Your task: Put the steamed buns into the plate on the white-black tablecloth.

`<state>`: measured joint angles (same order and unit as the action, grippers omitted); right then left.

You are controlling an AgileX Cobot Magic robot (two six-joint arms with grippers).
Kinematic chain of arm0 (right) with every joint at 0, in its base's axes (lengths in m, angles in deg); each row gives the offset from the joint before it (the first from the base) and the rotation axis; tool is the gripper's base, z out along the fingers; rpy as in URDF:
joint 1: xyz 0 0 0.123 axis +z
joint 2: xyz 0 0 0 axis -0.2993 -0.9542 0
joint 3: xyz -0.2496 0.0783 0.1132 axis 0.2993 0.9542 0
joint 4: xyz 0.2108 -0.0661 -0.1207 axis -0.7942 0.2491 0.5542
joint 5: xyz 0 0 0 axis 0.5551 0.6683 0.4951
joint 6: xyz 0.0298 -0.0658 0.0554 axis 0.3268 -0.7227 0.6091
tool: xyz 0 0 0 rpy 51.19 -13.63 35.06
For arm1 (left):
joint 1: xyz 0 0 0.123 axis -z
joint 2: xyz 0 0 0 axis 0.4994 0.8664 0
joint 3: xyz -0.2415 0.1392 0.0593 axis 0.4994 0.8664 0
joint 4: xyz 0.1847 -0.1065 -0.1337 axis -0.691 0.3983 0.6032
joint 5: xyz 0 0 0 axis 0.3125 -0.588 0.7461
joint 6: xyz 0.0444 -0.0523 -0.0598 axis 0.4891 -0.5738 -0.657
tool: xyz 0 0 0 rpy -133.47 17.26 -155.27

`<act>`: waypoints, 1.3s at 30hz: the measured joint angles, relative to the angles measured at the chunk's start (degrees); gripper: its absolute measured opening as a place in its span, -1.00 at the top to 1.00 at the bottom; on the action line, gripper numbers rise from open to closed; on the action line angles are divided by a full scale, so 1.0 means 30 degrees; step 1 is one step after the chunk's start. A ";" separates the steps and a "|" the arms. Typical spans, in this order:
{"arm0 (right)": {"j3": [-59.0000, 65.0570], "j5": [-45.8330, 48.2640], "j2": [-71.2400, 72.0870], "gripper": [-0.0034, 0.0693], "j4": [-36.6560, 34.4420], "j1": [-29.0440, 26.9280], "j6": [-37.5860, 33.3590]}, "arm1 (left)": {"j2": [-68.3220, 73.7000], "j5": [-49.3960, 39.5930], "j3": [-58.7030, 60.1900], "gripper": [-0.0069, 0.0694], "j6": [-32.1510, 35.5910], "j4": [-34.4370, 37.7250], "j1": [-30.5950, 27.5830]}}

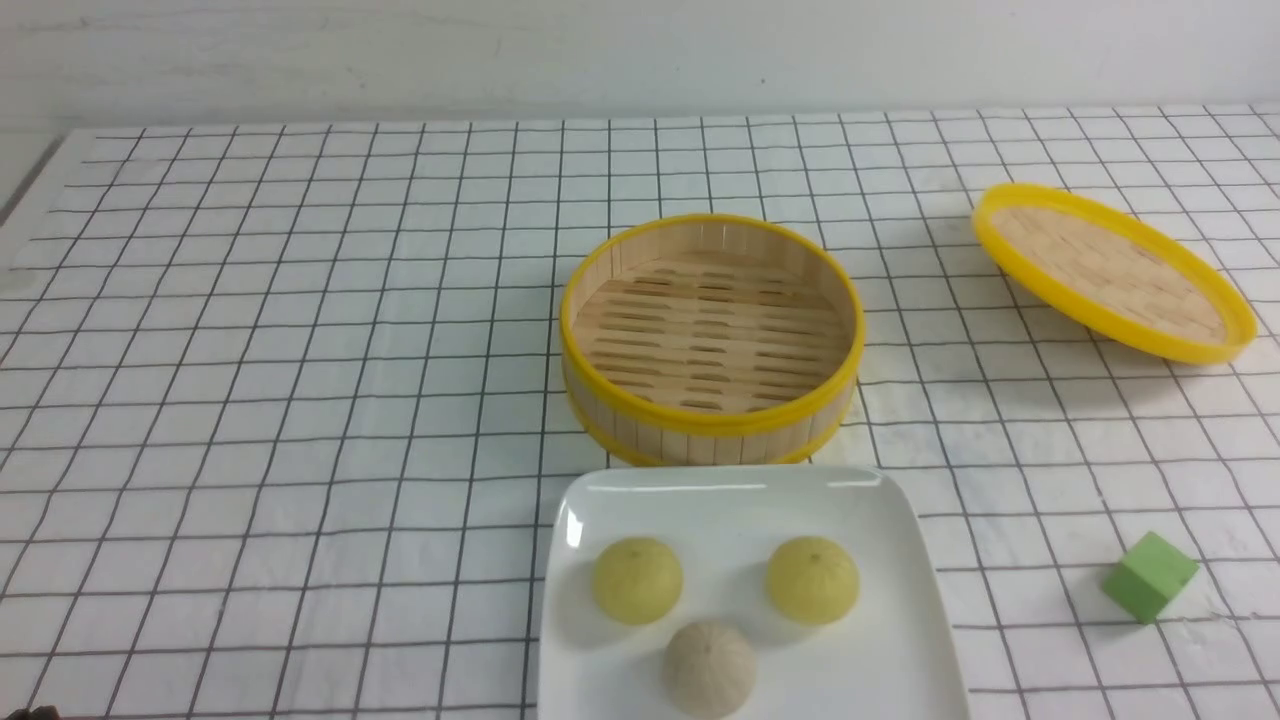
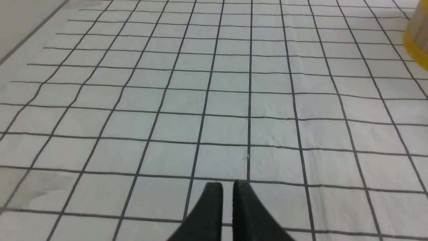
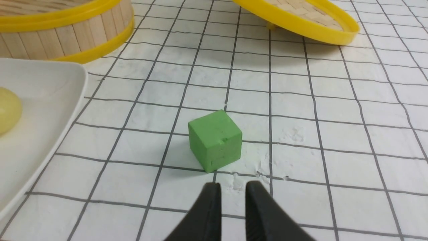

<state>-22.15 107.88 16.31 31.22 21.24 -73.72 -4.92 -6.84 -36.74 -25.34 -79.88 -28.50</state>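
Three steamed buns lie in the white square plate (image 1: 740,505) at the front centre of the white-black tablecloth (image 1: 300,400): two pale yellow-green ones (image 1: 637,580) (image 1: 812,579) and a beige-grey one (image 1: 710,668). Neither gripper shows in the front view. In the left wrist view my left gripper (image 2: 227,185) hangs over bare cloth (image 2: 214,110), its fingers almost together and nothing between them. In the right wrist view my right gripper (image 3: 233,186) stands slightly open and empty, just short of a green cube (image 3: 215,140). The plate's corner (image 3: 43,110) with one yellow bun (image 3: 8,110) lies off to one side of it.
The round bamboo steamer (image 1: 712,425) with yellow rims stands empty just behind the plate. Its yellow-rimmed lid (image 1: 1113,272) lies tilted at the back right. The green cube (image 1: 1150,577) sits right of the plate. A sliver of the steamer (image 2: 416,36) shows in the left wrist view.
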 joint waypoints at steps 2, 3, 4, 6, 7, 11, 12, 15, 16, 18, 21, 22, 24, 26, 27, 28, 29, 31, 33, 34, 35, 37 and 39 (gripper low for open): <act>0.0000 0.0000 0.0000 0.52 0.0000 0.0000 0.0000 | 0.0000 0.0000 0.0000 0.60 0.0000 0.0000 0.0000; 0.0000 0.0000 0.0000 0.52 0.0000 0.0000 0.0000 | 0.0000 0.0000 0.0000 0.60 0.0000 0.0000 -0.0076; 0.0000 0.0000 0.0000 0.51 0.0000 0.0000 0.0000 | 0.0000 0.0000 0.0000 0.60 0.0000 0.0013 -0.0233; 0.0000 0.0000 0.0000 0.51 0.0000 0.0000 0.0000 | 0.0000 0.0000 0.0000 0.60 0.0000 0.0013 -0.0713; 0.0000 0.0000 0.0000 0.51 0.0000 0.0000 0.0000 | 0.0000 0.0000 0.0000 0.60 0.0000 0.0013 -0.0755; 0.0000 0.0000 0.0000 0.49 0.0000 0.0000 0.0000 | 0.0000 0.0000 0.0000 0.59 0.0000 0.0013 -0.1037; 0.0000 0.0000 0.0000 0.49 0.0000 0.0000 0.0000 | 0.0000 0.0000 0.0000 0.59 0.0000 0.0013 -0.1051; 0.0000 0.0000 0.0000 0.47 0.0000 0.0000 0.0000 | 0.0000 0.0000 0.0000 0.59 0.0000 0.0013 -0.1076; 0.0000 0.0000 0.0000 0.47 0.0000 0.0000 0.0000 | 0.0000 0.0000 0.0000 0.58 0.0000 0.0013 -0.1085; 0.0000 0.0000 0.0000 0.46 0.0000 0.0000 0.0000 | 0.0000 0.0000 0.0000 0.58 0.0000 0.0013 -0.1100; 0.0000 0.0000 0.0000 0.44 0.0000 0.0000 0.0000 | 0.0000 0.0000 0.0000 0.58 0.0000 0.0013 -0.1100; 0.0000 0.0000 0.0000 0.44 0.0000 0.0000 0.0000 | 0.0000 0.0000 0.0000 0.57 0.0000 0.0013 -0.1100; 0.0000 0.0000 0.0000 0.43 0.0000 0.0000 0.0000 | 0.0000 0.0000 0.0000 0.57 0.0000 0.0013 -0.1100; 0.0000 0.0000 0.0000 0.43 0.0000 0.0000 0.0000 | 0.0000 0.0000 0.0000 0.56 0.0000 0.0013 -0.1100; 0.0000 0.0000 0.0000 0.42 0.0000 0.0000 0.0000 | 0.0000 0.0000 0.0000 0.55 0.0000 0.0013 -0.1100; 0.0000 0.0000 0.0000 0.42 0.0000 0.0000 0.0000 | 0.0000 0.0000 0.0000 0.55 0.0000 0.0013 -0.1100; 0.0000 0.0000 0.0000 0.42 0.0014 0.0000 0.0000 | 0.0000 0.0000 0.0000 0.54 0.0000 0.0013 -0.1100; 0.0000 0.0000 0.0000 0.41 0.0014 0.0000 0.0000 | 0.0000 0.0000 0.0000 0.54 0.0000 0.0013 -0.1100; 0.0000 0.0000 0.0000 0.41 0.0014 0.0000 0.0000 | 0.0000 0.0000 0.0000 0.54 0.0000 0.0013 -0.1109; 0.0000 0.0000 0.0000 0.40 0.0014 0.0000 0.0000 | 0.0000 0.0000 0.0000 0.54 0.0000 0.0013 -0.1109; 0.0000 0.0000 0.0000 0.40 0.0014 0.0000 0.0000 | 0.0000 0.0000 0.0000 0.54 0.0000 0.0013 -0.1109; 0.0000 0.0000 0.0000 0.38 0.0014 0.0000 0.0000 | 0.0000 0.0000 0.0000 0.54 0.0015 0.0013 -0.1109; 0.0000 0.0000 0.0000 0.37 0.0014 0.0000 0.0000 | 0.0000 0.0000 0.0000 0.54 0.0015 0.0013 -0.1109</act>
<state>-22.15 107.88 16.31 31.26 21.24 -73.72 -4.92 -6.84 -36.74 -25.30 -79.84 -31.82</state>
